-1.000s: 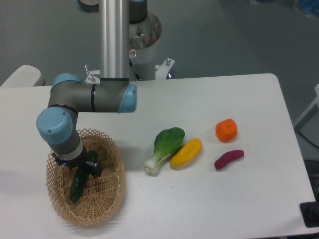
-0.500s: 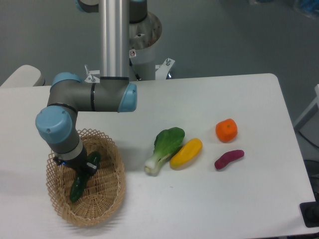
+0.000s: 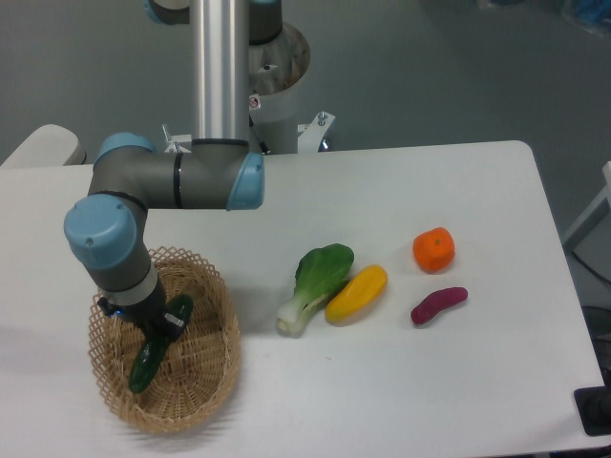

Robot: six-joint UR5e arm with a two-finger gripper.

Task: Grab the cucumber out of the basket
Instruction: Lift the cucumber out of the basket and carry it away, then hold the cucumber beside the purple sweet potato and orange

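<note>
1. Grey flooring lies behind a white counter (image 3: 382,191), and the arm's silver column rises at 12 o'clock.
2. Your largest item is the oval wicker basket (image 3: 205,377), light tan with an open lattice rim, sitting at about 8 o'clock on the counter.
3. Down inside the basket sits the hand (image 3: 158,324), right at the cucumber; the fingers have closed on it.
4. Lying aslant in the basket's left half, the cucumber (image 3: 145,364) is dark green and glossy, its lower end pointing to 7 o'clock and its upper end showing just beside the hand.
5. To do this step well, confirm a firm grip near the cucumber's middle before lifting; the skin looks slick, so it may slide or swing from an end grip.
6. Lift straight up, since a caught rim could drag the light basket along.
7. Well apart, toward 3 o'clock, lie a bok choy (image 3: 315,284), a yellow vegetable (image 3: 356,293), an orange fruit (image 3: 433,249) and a small purple vegetable (image 3: 438,304).
</note>
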